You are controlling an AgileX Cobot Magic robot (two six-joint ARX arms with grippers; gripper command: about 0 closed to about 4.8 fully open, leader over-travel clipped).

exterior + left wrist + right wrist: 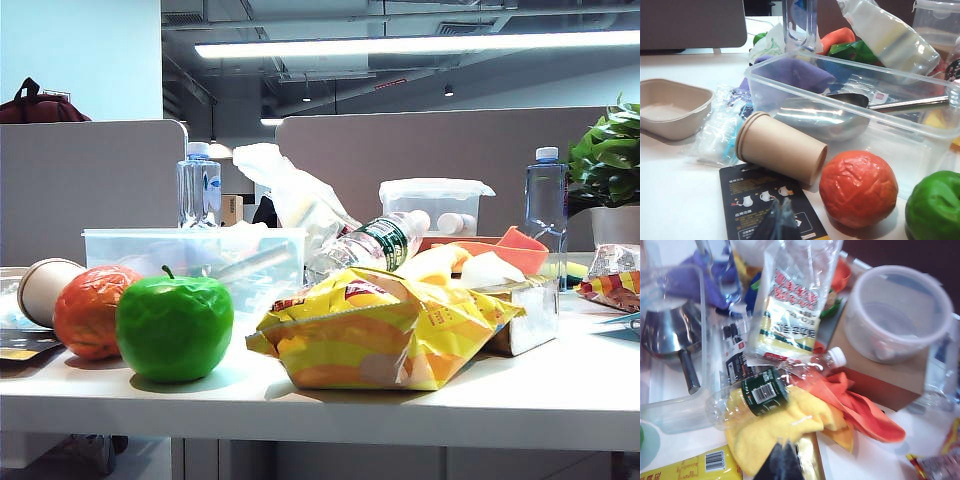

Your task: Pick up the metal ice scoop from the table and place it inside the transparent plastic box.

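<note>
The metal ice scoop (822, 117) was seen lying inside the transparent plastic box (850, 75). The right gripper (783, 462) was held closed, empty, apart from it. The left gripper's (776, 220) finger state could not be told.

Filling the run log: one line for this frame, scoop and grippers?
scoop: lying in box | left gripper: above black card, state unclear | right gripper: shut, empty, above yellow cloth

glossy metal ice scoop (820, 117) inside frosted, smooth transparent plastic box (790, 80).
</note>
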